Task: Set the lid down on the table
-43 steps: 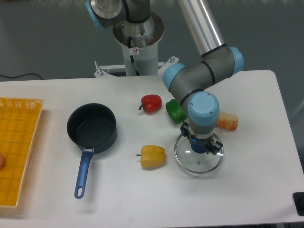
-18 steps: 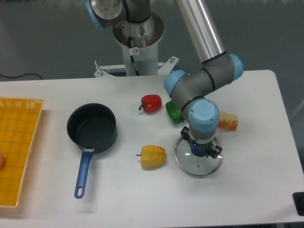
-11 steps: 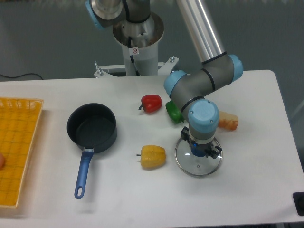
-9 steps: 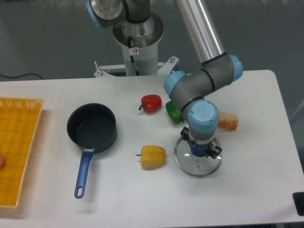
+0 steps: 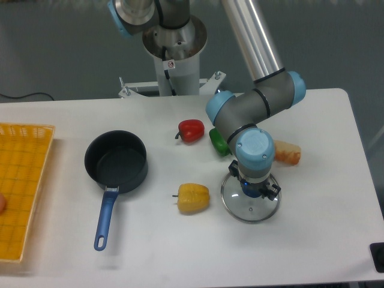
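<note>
Camera view from above and in front: the white counter (image 5: 180,258) carries everything, with the arm's base column standing at its far edge. The arm (image 5: 252,108) reaches down over the right half of the counter, its wrist pointing straight at the surface. At the left edge sits a yellow gridded tray (image 5: 21,192). Right of it is a dark pot (image 5: 116,161), open and uncovered, its blue handle pointing toward the near edge. The lid (image 5: 250,203) lies flat on the counter right of centre, a clear glass disc with a thin metal rim, well apart from the pot. The end effector (image 5: 252,191) stands directly over the lid's middle, at the dark blue knob; the wrist hides the fingers, so I cannot tell whether they are clamped on the knob or parted. A yellow pepper (image 5: 193,198) sits just beside the lid on its left. A red pepper (image 5: 191,130) lies farther back, near a green pepper (image 5: 218,141) half hidden behind the arm. An orange, pale-ended vegetable (image 5: 286,153) lies right of the wrist.
</note>
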